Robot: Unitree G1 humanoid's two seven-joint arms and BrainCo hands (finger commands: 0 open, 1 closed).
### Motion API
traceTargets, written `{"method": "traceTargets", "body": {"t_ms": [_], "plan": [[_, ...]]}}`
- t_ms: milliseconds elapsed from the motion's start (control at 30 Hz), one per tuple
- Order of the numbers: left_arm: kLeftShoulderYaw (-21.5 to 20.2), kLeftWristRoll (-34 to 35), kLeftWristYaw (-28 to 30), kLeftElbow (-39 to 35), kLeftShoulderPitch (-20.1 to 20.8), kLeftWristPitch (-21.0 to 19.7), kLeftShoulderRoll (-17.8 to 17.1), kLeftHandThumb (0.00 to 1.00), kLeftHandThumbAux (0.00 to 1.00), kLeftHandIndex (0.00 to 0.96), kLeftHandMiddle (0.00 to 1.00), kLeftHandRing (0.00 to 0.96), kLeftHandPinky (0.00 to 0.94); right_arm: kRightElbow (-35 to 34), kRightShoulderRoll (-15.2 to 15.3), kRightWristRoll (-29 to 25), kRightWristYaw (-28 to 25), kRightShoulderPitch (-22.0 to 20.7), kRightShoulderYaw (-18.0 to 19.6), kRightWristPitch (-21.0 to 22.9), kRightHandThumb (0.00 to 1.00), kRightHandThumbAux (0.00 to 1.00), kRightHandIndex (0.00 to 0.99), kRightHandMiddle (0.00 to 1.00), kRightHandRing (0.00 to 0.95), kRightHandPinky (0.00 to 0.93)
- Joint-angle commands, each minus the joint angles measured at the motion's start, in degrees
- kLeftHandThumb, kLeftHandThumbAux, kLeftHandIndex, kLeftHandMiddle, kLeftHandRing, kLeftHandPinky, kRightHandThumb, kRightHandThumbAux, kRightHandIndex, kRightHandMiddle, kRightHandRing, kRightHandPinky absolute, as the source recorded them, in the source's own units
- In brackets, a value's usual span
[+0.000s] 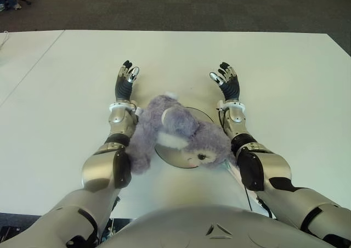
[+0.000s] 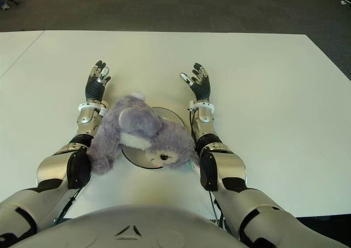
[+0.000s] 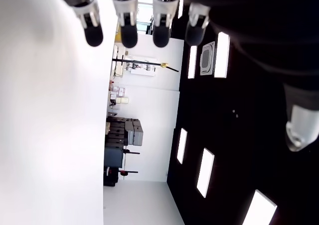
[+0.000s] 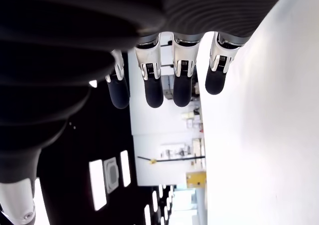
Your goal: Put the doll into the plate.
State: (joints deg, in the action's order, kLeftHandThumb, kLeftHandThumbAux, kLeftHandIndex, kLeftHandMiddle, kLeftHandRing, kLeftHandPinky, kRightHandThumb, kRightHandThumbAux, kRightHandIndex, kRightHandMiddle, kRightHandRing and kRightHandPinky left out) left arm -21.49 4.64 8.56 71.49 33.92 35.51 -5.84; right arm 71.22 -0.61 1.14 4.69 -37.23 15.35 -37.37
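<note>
Doll (image 1: 175, 135), a grey-purple plush animal, lies across the round silver plate (image 1: 200, 115) on the white table (image 1: 285, 94), its head and pale muzzle over the plate's near part and its body spilling off the rim toward the left forearm, which it touches. Left hand (image 1: 125, 79) shows beyond the doll on its left side, fingers extended and relaxed with nothing in them, and the right hand (image 1: 227, 80) shows beyond the plate on its right side, likewise spread and empty. Both palms face inward toward each other, well apart.
</note>
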Motion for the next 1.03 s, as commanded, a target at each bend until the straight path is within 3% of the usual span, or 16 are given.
{"method": "traceTargets", "body": {"t_ms": [33, 1033], "plan": [[-0.8, 1.1, 1.4, 6.0, -11.2, -7.1, 3.6, 0.0, 0.489, 0.055, 0.065, 0.033, 0.002, 6.1, -2.0, -5.5, -4.3, 14.1, 5.2, 4.8, 0.0, 0.674, 0.169, 0.156, 0.126, 0.113], [-1.7, 2.0, 2.6, 6.0, -11.0, -7.8, 3.9, 0.0, 0.516, 0.051, 0.053, 0.032, 0.021, 5.7, -3.6, -15.5, -15.7, 12.6, 15.4, 7.7, 0.0, 0.656, 0.219, 0.217, 0.175, 0.143]]}}
